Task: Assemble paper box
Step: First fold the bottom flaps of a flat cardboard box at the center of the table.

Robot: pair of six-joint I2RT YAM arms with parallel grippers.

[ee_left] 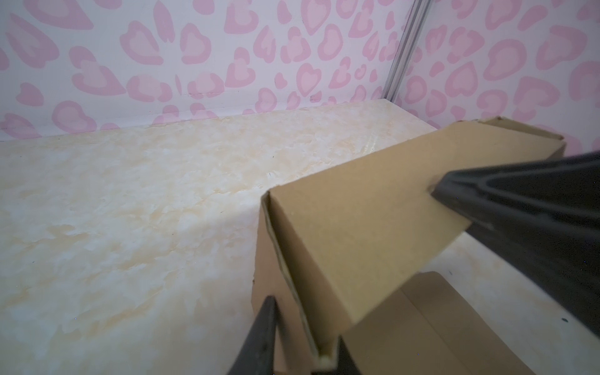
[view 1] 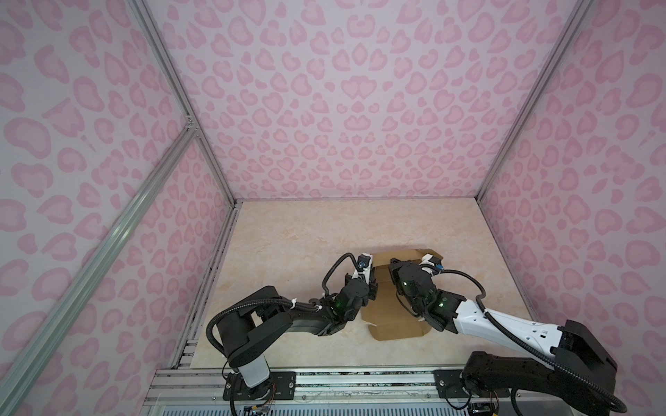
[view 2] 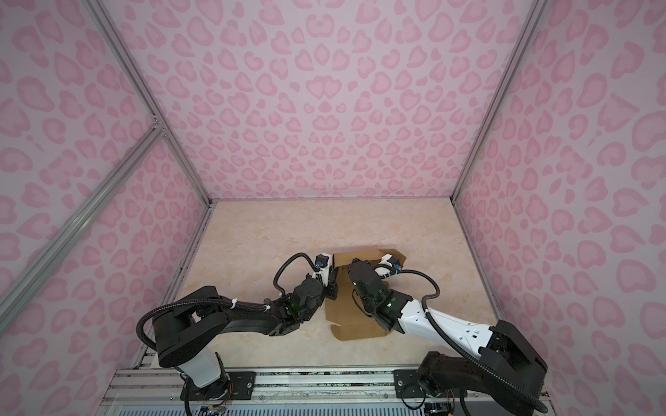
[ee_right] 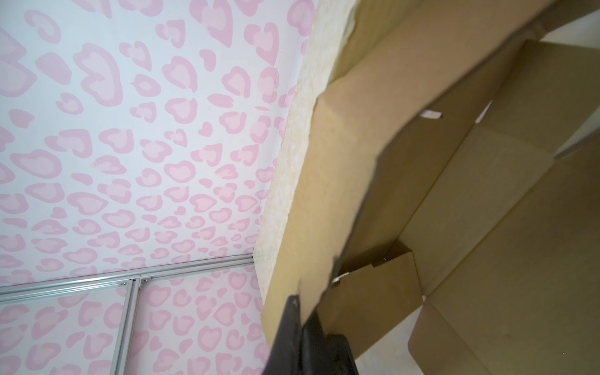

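Note:
The paper box (view 1: 393, 326) (view 2: 355, 326) is a brown cardboard sheet, partly folded, lying on the table between my two arms. Its far wall stands up and its near flap lies flat. My left gripper (view 1: 373, 284) (ee_left: 303, 350) straddles a folded-over side wall (ee_left: 357, 227), with one finger on each face. My right gripper (view 1: 391, 264) (ee_right: 302, 324) is shut on the edge of a raised cardboard flap (ee_right: 324, 194). In the left wrist view, one of its black fingers (ee_left: 519, 207) rests on the same wall. The box's inside panels (ee_right: 503, 243) show past the flap.
The marble-patterned table (view 1: 288, 245) is closed in by pink heart-print walls (view 1: 342, 108) at the back and on both sides. An aluminium rail (view 1: 324, 378) with both arm bases runs along the front edge.

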